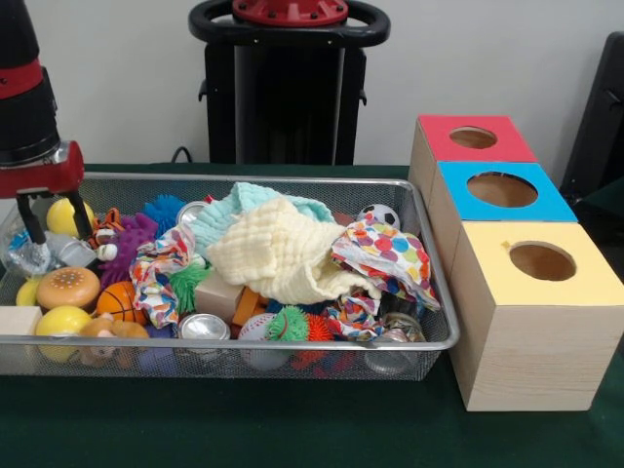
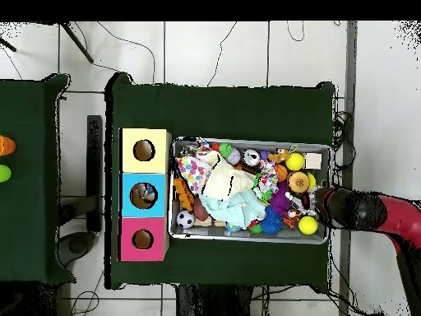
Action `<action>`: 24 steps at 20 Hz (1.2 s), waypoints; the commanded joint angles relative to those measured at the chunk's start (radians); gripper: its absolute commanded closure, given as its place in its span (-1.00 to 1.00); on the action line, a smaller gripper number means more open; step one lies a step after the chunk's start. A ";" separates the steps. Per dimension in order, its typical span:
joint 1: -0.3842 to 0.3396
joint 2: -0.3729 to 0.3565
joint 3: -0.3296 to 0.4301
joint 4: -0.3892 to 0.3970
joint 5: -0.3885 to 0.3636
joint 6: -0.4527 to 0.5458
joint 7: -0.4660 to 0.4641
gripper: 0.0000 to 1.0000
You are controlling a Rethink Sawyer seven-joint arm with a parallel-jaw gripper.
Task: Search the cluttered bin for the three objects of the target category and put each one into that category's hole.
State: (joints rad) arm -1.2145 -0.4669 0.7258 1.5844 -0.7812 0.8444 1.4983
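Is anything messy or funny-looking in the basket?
Nothing looks spilled or broken. The bin is just very jumbled: a pale yellow cloth lies crumpled on top of the toys, hiding some. The gripper reaches into one end.

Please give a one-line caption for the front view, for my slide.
Sawyer's claw reaches into the cluttered wire bin beside three boxes.

Premises: a robotics laboratory or test room. A table [image 1: 292, 434] draped in dark green cloth carries the set-up. Directly behind the table, against a plain pale wall [image 1: 127, 78], stands a black robot pedestal [image 1: 283, 88] with a red-capped top. Overhead, the floor [image 2: 247, 58] around the table is pale tile, with loose black cables [image 2: 222, 49] trailing across it.
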 commanded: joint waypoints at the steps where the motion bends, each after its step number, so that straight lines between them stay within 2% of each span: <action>1: 0.022 -0.005 0.002 0.061 -0.054 -0.075 -0.168 -1.00; 10: 0.046 -0.041 -0.021 0.113 -0.042 -0.113 -0.084 -1.00; 13: 0.031 -0.036 -0.009 0.073 -0.021 -0.063 -0.158 -1.00; 17: 0.014 0.016 0.006 -0.015 -0.022 -0.014 -0.269 -1.00; 24: 0.010 0.055 0.021 -0.090 -0.020 0.030 -0.353 -1.00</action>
State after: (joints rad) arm -1.1978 -0.4700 0.7256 1.5832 -0.7847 0.7769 1.4979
